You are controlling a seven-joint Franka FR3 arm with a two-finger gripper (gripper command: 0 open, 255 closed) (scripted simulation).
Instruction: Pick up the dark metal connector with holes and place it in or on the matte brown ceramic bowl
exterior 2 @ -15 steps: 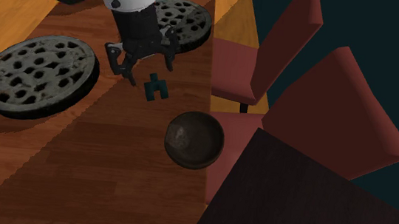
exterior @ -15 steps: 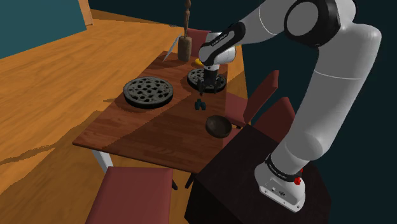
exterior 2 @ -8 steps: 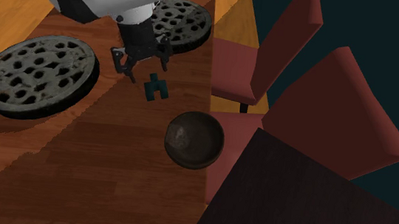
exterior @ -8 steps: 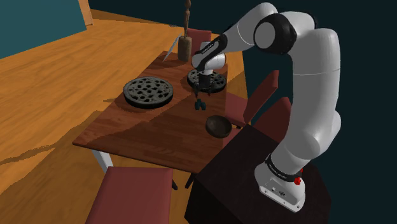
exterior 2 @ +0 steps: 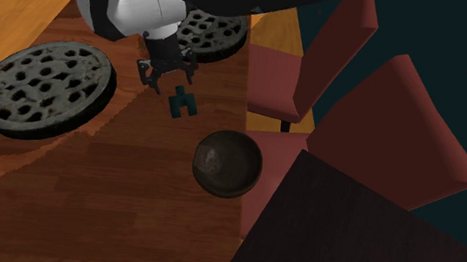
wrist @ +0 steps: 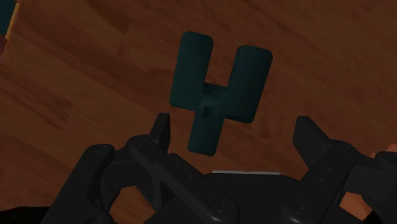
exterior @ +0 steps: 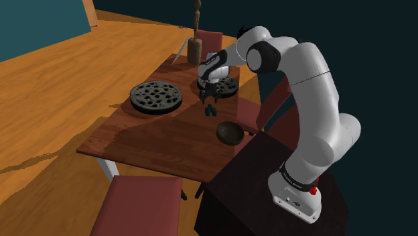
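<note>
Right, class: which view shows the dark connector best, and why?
The wrist view: the dark teal connector lies large and unobstructed on the table, ahead of the open gripper. The second exterior view shows it small beside the gripper; the shoulder view, a dark speck near the bowl.

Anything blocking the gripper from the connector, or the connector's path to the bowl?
Nothing visible does. The open gripper hangs just above the dark teal connector, not touching it. Only bare tabletop lies between the connector and the brown bowl. The perforated disc and the second disc sit off that line.
</note>
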